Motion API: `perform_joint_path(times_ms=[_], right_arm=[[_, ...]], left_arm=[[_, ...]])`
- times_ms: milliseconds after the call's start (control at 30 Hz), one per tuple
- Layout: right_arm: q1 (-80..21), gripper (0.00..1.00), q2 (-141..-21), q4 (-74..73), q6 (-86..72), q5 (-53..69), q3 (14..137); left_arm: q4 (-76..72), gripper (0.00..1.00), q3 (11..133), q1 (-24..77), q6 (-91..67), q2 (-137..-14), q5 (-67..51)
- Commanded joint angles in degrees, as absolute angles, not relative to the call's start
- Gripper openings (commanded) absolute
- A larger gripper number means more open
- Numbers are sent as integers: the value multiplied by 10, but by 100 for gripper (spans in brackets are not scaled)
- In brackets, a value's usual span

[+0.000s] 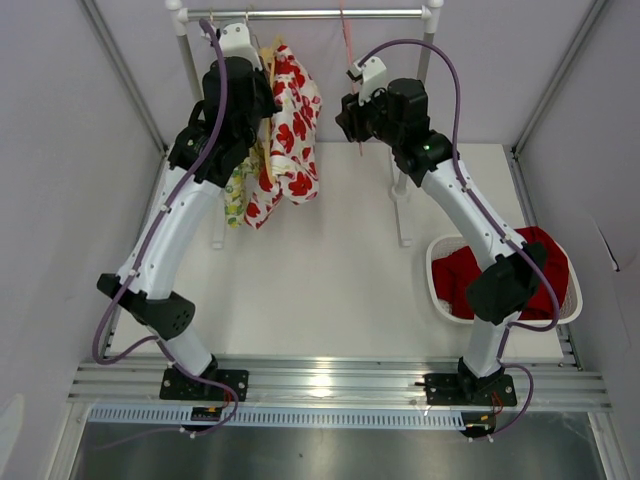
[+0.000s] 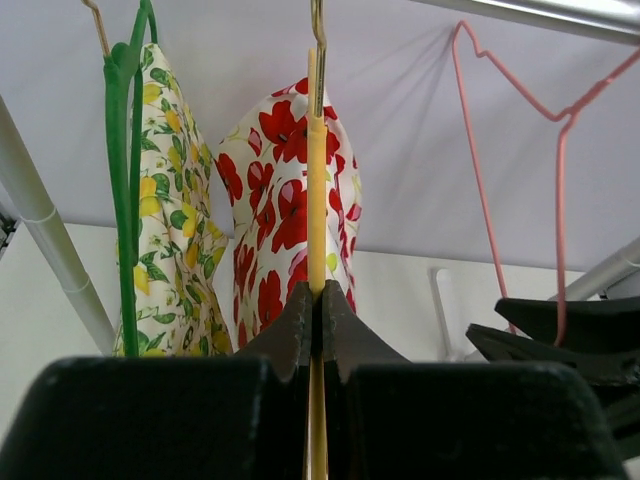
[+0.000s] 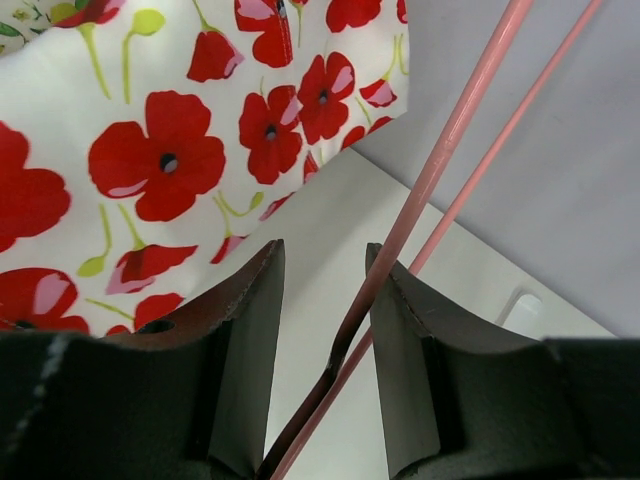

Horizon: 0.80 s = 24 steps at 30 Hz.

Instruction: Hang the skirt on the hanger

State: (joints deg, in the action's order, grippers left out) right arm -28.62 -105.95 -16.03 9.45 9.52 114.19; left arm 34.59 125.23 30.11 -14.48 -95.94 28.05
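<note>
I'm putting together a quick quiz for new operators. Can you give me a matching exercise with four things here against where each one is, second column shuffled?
1 yellow hanger
2 pink hanger
3 green hanger
4 red cloth

A in the white basket
B clamped in the left pincer
C right against the lemon-print garment
D between the jaws of the open right pincer

Pairs: 1-B, 2-D, 3-C, 4-A
</note>
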Motion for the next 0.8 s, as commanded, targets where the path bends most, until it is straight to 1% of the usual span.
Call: perform_joint_path(times_ms=[0,300,767], right_arm=[[-280,6,-1025,-142,84,102,1148],[-280,6,-1027,-151,78,106,1158],[-284,6,-1030,-162,78,112,1162]], left_arm=[[271,0,1278,284,-147,-964,267],[231,0,1286,253,-156,-991,243],[272,0,1306,231,-177,-1030,222]])
